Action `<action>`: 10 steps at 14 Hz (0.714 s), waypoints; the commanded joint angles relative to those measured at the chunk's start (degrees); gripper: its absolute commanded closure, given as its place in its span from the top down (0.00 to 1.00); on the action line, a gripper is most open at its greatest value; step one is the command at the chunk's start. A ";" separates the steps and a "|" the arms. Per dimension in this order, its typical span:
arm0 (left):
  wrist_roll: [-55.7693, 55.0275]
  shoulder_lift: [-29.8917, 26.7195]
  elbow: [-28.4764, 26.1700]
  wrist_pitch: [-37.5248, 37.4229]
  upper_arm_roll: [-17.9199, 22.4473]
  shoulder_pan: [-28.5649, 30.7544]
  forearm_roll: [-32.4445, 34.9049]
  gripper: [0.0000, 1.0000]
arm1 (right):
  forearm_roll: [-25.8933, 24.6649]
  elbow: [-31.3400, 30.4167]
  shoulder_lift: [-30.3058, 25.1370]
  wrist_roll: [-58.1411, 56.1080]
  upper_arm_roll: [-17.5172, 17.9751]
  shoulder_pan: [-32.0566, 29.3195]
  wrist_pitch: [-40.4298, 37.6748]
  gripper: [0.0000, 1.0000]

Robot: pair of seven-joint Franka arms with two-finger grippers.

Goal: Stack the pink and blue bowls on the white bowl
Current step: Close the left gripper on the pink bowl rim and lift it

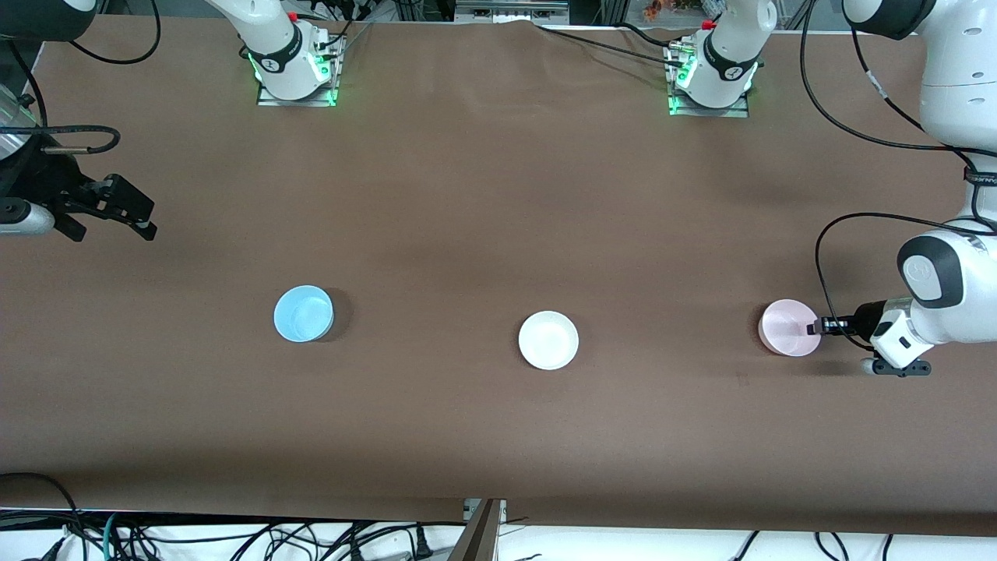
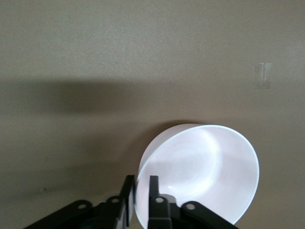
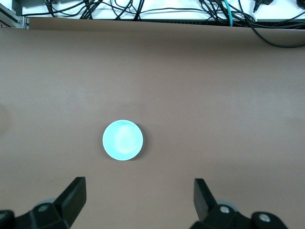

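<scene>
Front view evenly lit; soft shadows fell beside the blue bowl [image 1: 303, 313] and white bowl [image 1: 548, 340]. Left wrist view was dim and grainy: the pink bowl [image 2: 205, 174] bleached to near-white by glare, with a broad dark shadow band above it.

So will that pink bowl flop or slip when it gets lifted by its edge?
Probably stiff: the pink bowl keeps its round shape with the left gripper closing around its rim. It looks thin, likely light. A glossy wall held at one side may tilt or slip.

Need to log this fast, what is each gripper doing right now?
Left gripper: closing on the pink bowl, fingers either side of its rim.
Right gripper: open, holding nothing, waiting at the right arm's end of the table.
</scene>
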 commanded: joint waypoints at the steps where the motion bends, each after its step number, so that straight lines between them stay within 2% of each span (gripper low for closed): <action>1: 2.63 -1.47 -1.50 0.30 0.45 -0.04 -2.16 0.00 | -0.01 0.59 0.47 0.73 0.25 -0.38 0.08 1.00; 3: 1.84 -2.34 -0.36 -1.79 0.36 -0.56 -2.50 0.00 | -0.01 0.59 0.47 0.73 0.25 -0.38 -0.27 1.00; 6: -3.14 -2.96 5.95 -9.87 -0.16 -4.15 -6.89 0.00 | -0.19 0.59 1.26 0.64 0.17 -0.47 0.17 1.00; 10: -25.43 -3.40 9.83 -9.90 -7.35 -10.56 -6.29 0.00 | -0.19 0.59 1.35 0.55 0.17 -1.00 1.31 1.00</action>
